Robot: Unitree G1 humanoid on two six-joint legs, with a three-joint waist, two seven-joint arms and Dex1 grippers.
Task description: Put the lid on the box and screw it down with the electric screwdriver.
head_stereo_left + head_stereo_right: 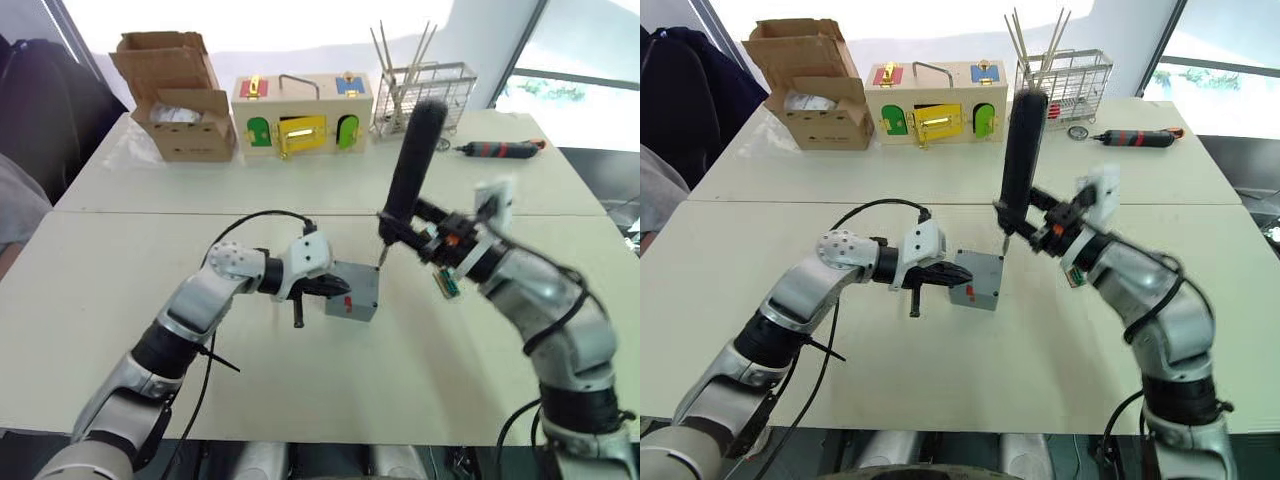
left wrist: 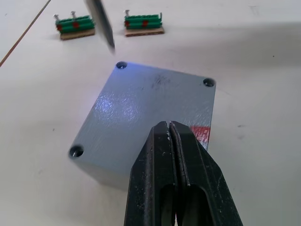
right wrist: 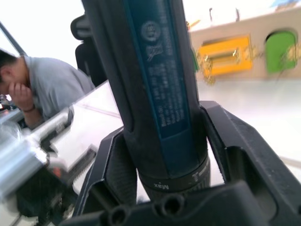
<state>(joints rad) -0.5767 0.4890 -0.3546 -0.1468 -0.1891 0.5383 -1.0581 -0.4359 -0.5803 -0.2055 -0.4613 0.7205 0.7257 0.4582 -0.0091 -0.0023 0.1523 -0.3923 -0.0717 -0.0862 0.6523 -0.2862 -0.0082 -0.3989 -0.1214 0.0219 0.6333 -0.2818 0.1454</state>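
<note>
The grey box (image 1: 354, 300) stands mid-table, a red mark (image 2: 201, 133) on its side. The lid (image 2: 150, 99) lies flat on top of it, with screw holes at its corners. My left gripper (image 2: 169, 126) is shut, empty, its fingertips at the lid's edge on the side away from the screwdriver. My right gripper (image 1: 428, 236) is shut on the electric screwdriver (image 1: 412, 160), a thick black cylinder held nearly upright. Its metal bit (image 2: 106, 33) hangs just above one lid corner hole (image 2: 121, 65), where a bluish glow falls.
At the table's back stand a cardboard box (image 1: 180, 95), a wooden box with coloured doors (image 1: 300, 115) and a wire rack (image 1: 425, 95). A red-and-black screwdriver (image 1: 500, 150) lies far right. Two green screw holders (image 2: 75, 26) sit to the right of the grey box. A person (image 3: 33, 84) sits nearby.
</note>
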